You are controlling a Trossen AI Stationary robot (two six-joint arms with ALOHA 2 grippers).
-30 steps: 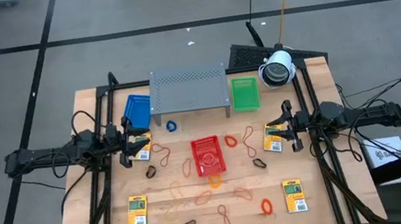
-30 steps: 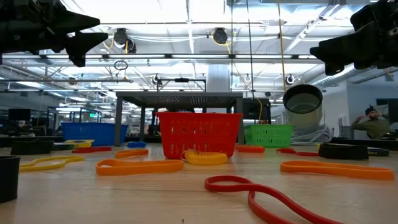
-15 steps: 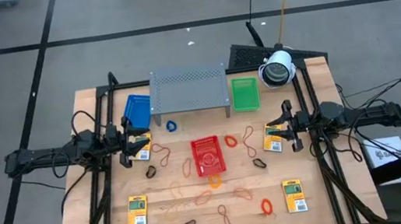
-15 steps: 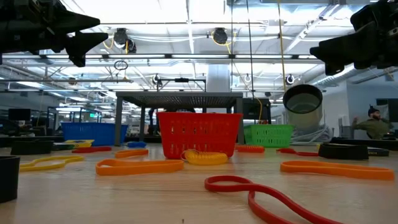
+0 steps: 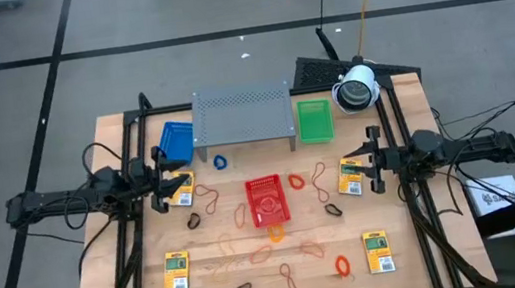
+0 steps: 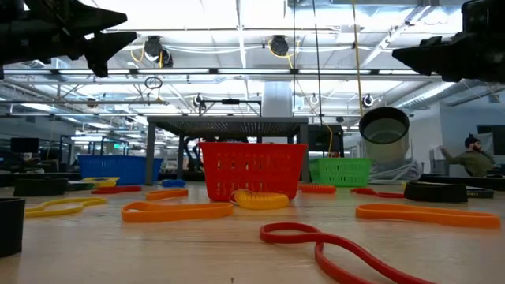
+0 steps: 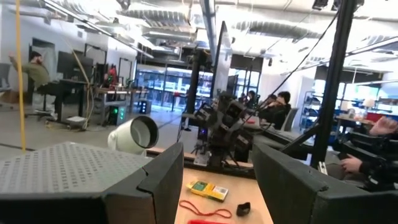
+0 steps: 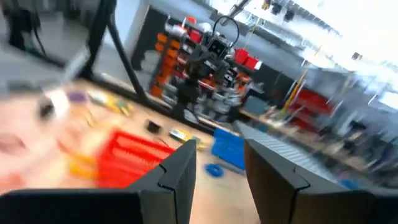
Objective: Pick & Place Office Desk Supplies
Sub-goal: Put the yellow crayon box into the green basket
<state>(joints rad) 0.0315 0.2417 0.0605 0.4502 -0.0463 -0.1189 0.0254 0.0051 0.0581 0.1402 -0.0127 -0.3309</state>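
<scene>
Four yellow-and-green packets lie flat on the wooden table: one (image 5: 181, 187) beneath my left gripper (image 5: 158, 186), one (image 5: 350, 175) beside my right gripper (image 5: 371, 160), and two near the front (image 5: 177, 272) (image 5: 379, 250). Thin rubber bands lie scattered across the middle, among them an orange one (image 5: 296, 181), a blue one (image 5: 220, 161) and a red one (image 6: 316, 237). Both grippers hang open well above the table at its left and right edges, pointing toward the middle, with nothing between their fingers (image 7: 155, 180) (image 8: 177, 171).
A red mesh basket (image 5: 267, 200) stands at the table's middle. A blue basket (image 5: 176, 142), a grey perforated rack (image 5: 243, 114) and a green basket (image 5: 314, 121) line the far side. A white cylindrical container sits at the far right corner. People sit in the room beyond.
My right gripper has rolled about its own pointing line while staying in place. In the low view both grippers' fingertips have tipped up a little. Nothing on the table has moved.
</scene>
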